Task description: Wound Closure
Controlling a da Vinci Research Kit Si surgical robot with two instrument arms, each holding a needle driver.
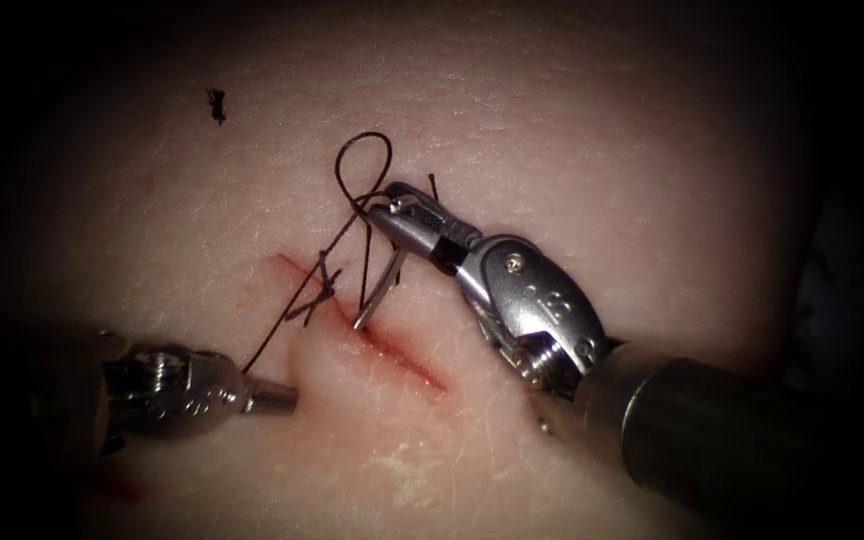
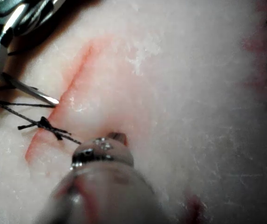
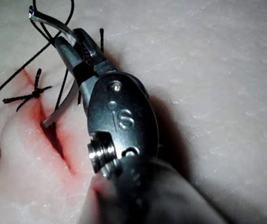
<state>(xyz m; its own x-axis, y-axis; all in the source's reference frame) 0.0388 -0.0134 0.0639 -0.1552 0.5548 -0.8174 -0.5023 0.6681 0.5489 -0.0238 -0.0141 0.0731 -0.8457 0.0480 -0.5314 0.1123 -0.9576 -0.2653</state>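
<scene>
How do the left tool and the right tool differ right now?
The right tool holds the needle near its thread end; the left tool holds nothing. The right tool sits right of the cut, above it; the left tool sits left, below. Both have shut jaws.

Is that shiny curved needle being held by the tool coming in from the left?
No: the right tool grips the needle near its upper end, tip at the cut, while the left tool holds nothing.

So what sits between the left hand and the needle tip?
In the endoscope view, the thread running behind the left hand, a knot on the cut, before the needle.
</scene>
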